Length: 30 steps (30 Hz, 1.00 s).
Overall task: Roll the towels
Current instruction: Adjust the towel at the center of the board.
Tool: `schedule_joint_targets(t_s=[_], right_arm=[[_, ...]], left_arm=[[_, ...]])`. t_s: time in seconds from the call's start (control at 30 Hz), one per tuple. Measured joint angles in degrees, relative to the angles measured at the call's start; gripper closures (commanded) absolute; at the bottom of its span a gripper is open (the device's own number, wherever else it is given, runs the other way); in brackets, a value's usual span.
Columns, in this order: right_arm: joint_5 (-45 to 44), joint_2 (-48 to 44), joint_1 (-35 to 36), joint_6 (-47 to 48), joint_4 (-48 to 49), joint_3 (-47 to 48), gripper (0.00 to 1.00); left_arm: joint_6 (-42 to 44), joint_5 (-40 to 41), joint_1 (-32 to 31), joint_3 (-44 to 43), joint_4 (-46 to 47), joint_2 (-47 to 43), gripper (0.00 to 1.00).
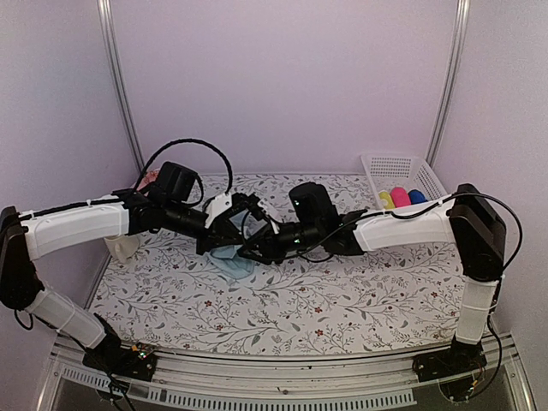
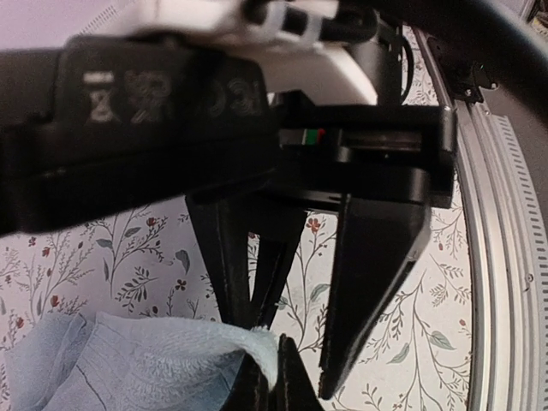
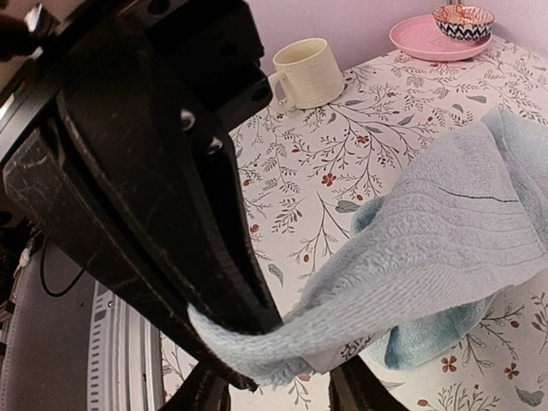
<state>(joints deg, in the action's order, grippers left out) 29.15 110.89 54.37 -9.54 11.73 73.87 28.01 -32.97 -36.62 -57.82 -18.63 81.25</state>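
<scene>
Looming closest, left claw (image 3: 247, 330) clamped shut on an edge of the pale aqua towel (image 3: 445, 223), right claw (image 3: 282, 392) with jaws parted around that same edge, cloth bunched loose on the table (image 1: 342, 308), unrolled; looks barely started, rolling all ahead.

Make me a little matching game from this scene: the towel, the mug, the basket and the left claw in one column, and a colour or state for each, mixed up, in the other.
Column one:
1. towel
2. mug
3. basket
4. left gripper

Column two:
A. white, in the far right corner
B. pinched shut on a cloth corner
C. cream, standing upright
D. pale blue, one corner lifted

Pairs: 1-D, 2-C, 3-A, 4-B
</scene>
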Motion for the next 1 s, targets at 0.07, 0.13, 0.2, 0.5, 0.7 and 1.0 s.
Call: schedule_joint_targets(t_s=[0.07,0.13,0.2,0.5,0.7,1.0], right_arm=[[0.24,0.02,-0.04,0.13,0.26,0.0,0.68],[0.31,0.02,-0.04,0.07,0.39,0.0,0.74],[0.31,0.04,-0.04,0.2,0.46,0.0,0.85],[-0.2,0.02,0.02,0.83,1.44,-0.92,0.98],[-3.63,-1.51,-0.28,2.54,0.15,-5.68,0.98],[-8.02,-5.57,-0.79,5.64,-3.17,-10.14,0.39]], left_arm=[[0.02,-0.37,0.0,-0.02,-0.17,0.0,1.0],[0.02,-0.68,0.0,-0.04,-0.15,0.0,1.0],[0.02,-0.9,0.0,-0.07,-0.17,0.0,1.0],[-0.5,3.04,-0.02,-0.11,0.13,0.0,1.0],[-1.36,7.08,0.04,-0.11,1.66,0.02,1.0],[-1.05,6.45,0.15,-0.11,1.81,0.02,1.0]])
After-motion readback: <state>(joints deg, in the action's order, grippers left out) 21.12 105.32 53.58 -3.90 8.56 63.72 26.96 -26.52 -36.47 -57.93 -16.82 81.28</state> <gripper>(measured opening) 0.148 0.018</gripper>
